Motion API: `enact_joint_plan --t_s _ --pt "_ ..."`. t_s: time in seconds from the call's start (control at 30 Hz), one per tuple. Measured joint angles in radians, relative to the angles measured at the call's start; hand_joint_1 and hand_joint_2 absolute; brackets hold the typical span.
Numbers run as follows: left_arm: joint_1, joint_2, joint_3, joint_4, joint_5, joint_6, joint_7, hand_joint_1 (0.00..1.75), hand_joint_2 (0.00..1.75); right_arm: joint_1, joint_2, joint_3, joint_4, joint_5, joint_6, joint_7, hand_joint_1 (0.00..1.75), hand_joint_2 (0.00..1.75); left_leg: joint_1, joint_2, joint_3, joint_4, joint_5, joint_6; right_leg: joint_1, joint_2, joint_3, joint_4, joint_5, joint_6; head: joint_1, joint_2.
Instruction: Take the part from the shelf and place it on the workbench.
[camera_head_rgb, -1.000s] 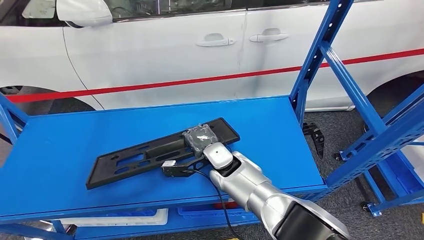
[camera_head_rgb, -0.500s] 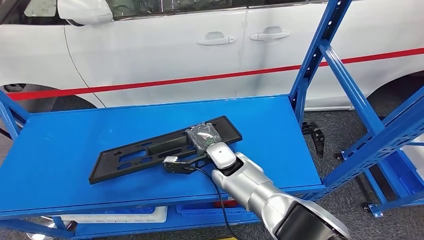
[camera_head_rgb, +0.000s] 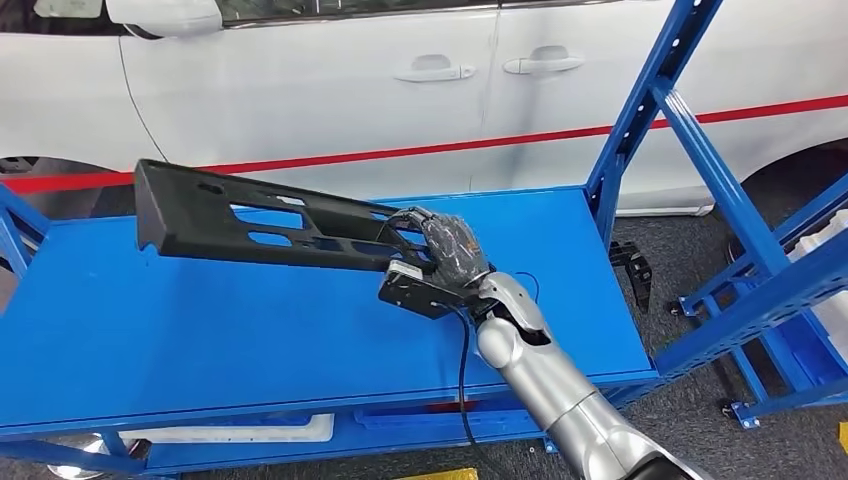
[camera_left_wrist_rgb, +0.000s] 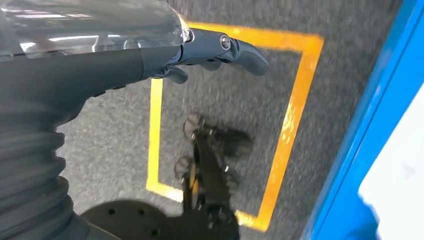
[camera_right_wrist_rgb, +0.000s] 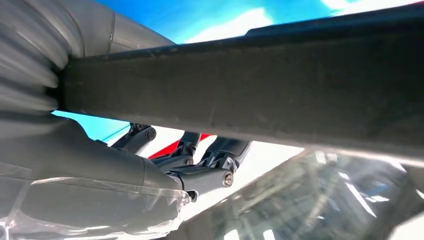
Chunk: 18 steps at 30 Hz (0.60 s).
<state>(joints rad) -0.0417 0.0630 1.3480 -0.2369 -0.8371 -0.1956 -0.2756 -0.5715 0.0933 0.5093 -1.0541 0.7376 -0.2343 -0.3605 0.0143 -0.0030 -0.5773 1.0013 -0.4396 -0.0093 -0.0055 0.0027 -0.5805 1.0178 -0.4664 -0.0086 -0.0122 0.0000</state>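
Bright, even indoor light. Soft glare streaks the white car (camera_head_rgb: 300, 90) doors. The left wrist view is motion-blurred over the floor (camera_left_wrist_rgb: 240, 100); the right wrist view is close and soft-focused.

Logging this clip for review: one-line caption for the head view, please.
Right hand grips one end of the long black part, holding it lifted above the blue shelf beside a white car.

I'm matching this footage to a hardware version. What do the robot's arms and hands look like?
The right arm is silver metal in rounded segments, with a black cable running along it. The right hand has dark fingers under clear plastic wrap. The left hand has a grey ribbed cover, dark jointed fingers with visible screws, and the same clear wrap.
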Motion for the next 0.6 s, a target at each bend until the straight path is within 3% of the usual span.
enact_joint_plan --t_s 0.07,0.17,0.2,0.23,0.27,0.33,0.37,0.4,0.5,0.57,0.6 --pt "-0.001 0.0 0.004 0.0 0.004 -0.013 -0.021 0.0 1.75 0.026 -0.005 -0.024 -0.075 -0.139 0.038 -0.064 1.75 1.75 0.004 0.0 0.003 -0.007 0.004 0.013 -0.001 0.0 -0.018 0.042 -0.029 0.01 0.001 0.0" --pt "-0.002 0.0 0.013 0.0 0.006 -0.028 -0.046 0.0 1.75 0.061 -0.015 -0.047 -0.193 -0.465 0.23 -0.109 1.75 1.75 0.002 0.001 0.006 -0.008 0.001 0.023 -0.002 0.0 -0.112 0.225 -0.112 0.015 0.002 0.0" --pt "-0.002 0.0 0.016 0.0 0.006 -0.03 -0.051 0.0 1.75 0.075 -0.018 -0.049 -0.224 -0.59 0.327 -0.1 1.75 1.75 0.001 0.001 0.007 -0.007 0.0 0.024 -0.002 0.0 -0.139 0.27 -0.12 0.016 0.002 0.0" --pt "-0.002 0.0 0.018 0.0 0.004 -0.032 -0.055 0.0 1.75 0.087 -0.022 -0.046 -0.25 -0.71 0.432 -0.08 1.75 1.75 0.001 0.0 0.008 -0.006 -0.001 0.025 -0.002 -0.001 -0.149 0.28 -0.109 0.016 0.002 0.0" --pt "-0.003 0.0 0.019 0.0 0.002 -0.033 -0.056 0.0 1.75 0.096 -0.026 -0.038 -0.268 -0.805 0.523 -0.056 1.75 1.75 0.001 0.0 0.009 -0.003 -0.002 0.024 -0.003 -0.001 -0.14 0.251 -0.081 0.014 0.002 0.0" --pt "-0.006 0.0 0.02 0.0 -0.001 -0.033 -0.057 0.0 1.75 0.1 -0.036 -0.005 -0.288 -0.932 0.656 -0.018 1.75 1.75 -0.001 -0.001 0.009 0.005 -0.007 0.02 -0.002 -0.001 -0.083 0.122 -0.008 0.007 0.002 0.0" --pt "-0.008 0.0 0.02 0.0 -0.002 -0.033 -0.057 0.0 1.75 0.099 -0.042 0.018 -0.292 -0.97 0.697 -0.007 1.75 1.75 -0.003 -0.002 0.006 0.01 -0.011 0.016 -0.001 0.0 -0.059 0.067 0.014 0.004 0.002 0.0" --pt "-0.009 0.001 0.021 0.0 -0.003 -0.031 -0.056 0.0 1.75 0.099 -0.047 0.043 -0.294 -0.999 0.729 0.001 1.75 1.75 -0.005 -0.002 0.003 0.015 -0.012 0.012 0.0 0.0 -0.046 0.035 0.024 0.001 0.001 0.0" --pt "-0.01 0.003 0.025 0.0 -0.004 -0.028 -0.055 0.0 1.75 0.101 -0.058 0.11 -0.295 -1.053 0.787 0.01 1.75 1.75 -0.005 -0.003 -0.003 0.016 -0.011 -0.004 0.001 0.001 -0.048 0.021 0.03 -0.012 0.001 0.0" --pt "-0.01 0.005 0.027 0.0 -0.005 -0.028 -0.054 0.0 1.75 0.099 -0.061 0.137 -0.295 -1.067 0.796 0.013 1.75 1.75 -0.004 -0.002 -0.012 0.043 -0.043 -0.015 -0.003 -0.002 -0.051 0.012 0.04 -0.026 0.0 0.0" --pt "-0.01 0.006 0.027 0.0 -0.005 -0.028 -0.054 0.0 1.75 0.099 -0.062 0.146 -0.296 -1.071 0.796 0.015 1.75 1.75 -0.002 -0.002 -0.026 0.084 -0.077 -0.019 -0.005 -0.004 -0.054 0.009 0.045 -0.032 0.0 0.0"
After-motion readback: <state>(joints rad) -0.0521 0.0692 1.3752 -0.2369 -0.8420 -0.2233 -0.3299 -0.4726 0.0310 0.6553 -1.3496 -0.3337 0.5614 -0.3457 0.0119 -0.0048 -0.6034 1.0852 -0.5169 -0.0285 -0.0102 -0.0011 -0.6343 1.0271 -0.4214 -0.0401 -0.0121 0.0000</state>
